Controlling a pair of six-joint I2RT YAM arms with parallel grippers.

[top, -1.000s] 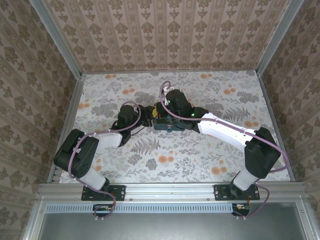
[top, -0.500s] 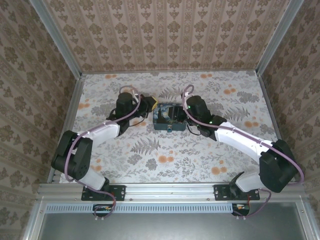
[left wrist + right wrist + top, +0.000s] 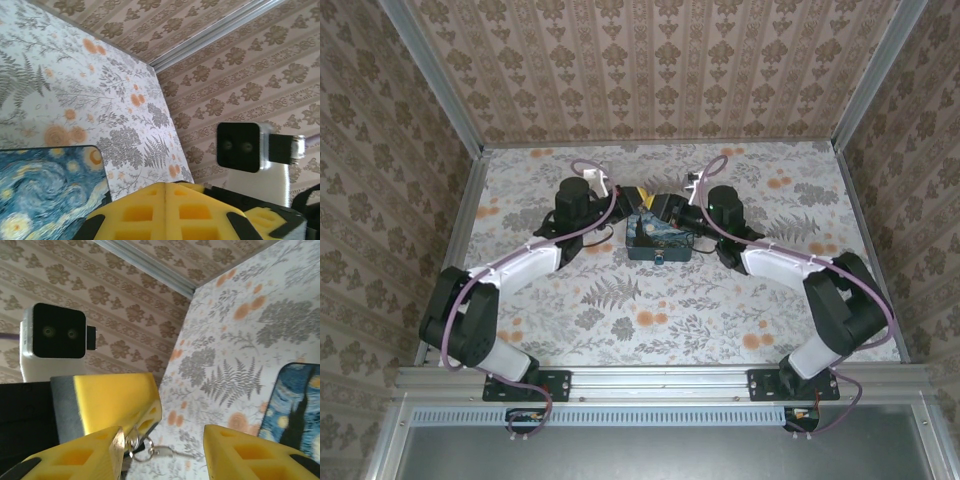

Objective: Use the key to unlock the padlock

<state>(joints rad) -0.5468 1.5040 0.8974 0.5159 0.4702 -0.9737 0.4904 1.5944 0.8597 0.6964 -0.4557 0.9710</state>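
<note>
My left gripper (image 3: pixel 642 197) hovers over the far edge of the blue night-sky tin (image 3: pixel 660 242), its yellow pads (image 3: pixel 165 205) pressed shut. In the right wrist view a tiny silvery padlock (image 3: pixel 131 440) peeks out from under those pads (image 3: pixel 115 400). A wire ring (image 3: pixel 145 454) hangs from it and carries the small key (image 3: pixel 167 453), whose blade points right above the table. My right gripper (image 3: pixel 162 457) faces the left one with its jaws open. Its left finger (image 3: pixel 75 460) sits right beside the padlock, and the key dangles in the gap.
The blue tin (image 3: pixel 45 192) lies just below both grippers on the flowered table (image 3: pixel 650 320). Patterned walls close in the back and both sides. Each wrist camera sees the other's camera block (image 3: pixel 239 147) close by.
The right arm has stayed close to the tin and opened its jaws. The left gripper has shifted right toward it, staying shut.
</note>
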